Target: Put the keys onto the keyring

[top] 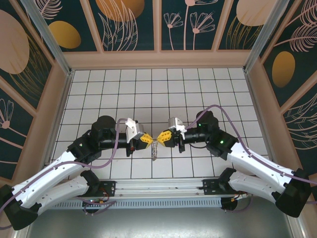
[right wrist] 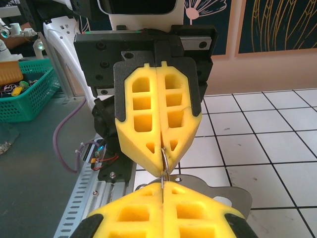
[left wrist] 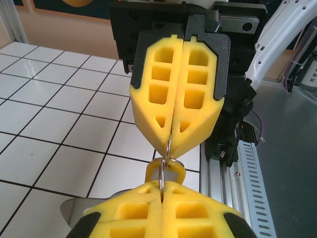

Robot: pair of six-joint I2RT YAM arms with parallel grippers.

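Observation:
My left gripper [top: 147, 140] and right gripper [top: 163, 136] meet tip to tip above the tiled floor, both shut. Each pinches the thin wire keyring [left wrist: 168, 151] that bridges the small gap between them. In the left wrist view my own fingertips [left wrist: 148, 196] are at the bottom and the right gripper [left wrist: 171, 144] points down from above. A yellow-capped key head [left wrist: 173, 172] hangs on the ring just under the tips. The keys [top: 155, 149] dangle below the grippers in the top view. From the right wrist, the keyring [right wrist: 164, 162] shows between the tips, with a flat silvery key [right wrist: 233, 194] below.
A slotted aluminium rail [top: 163, 187] runs along the near edge by both arm bases. A green basket [right wrist: 27, 96] of small items stands off the table beyond the left arm. Purple cables [top: 218, 110] loop over both arms. White tiles [top: 158, 89] stretch behind the grippers.

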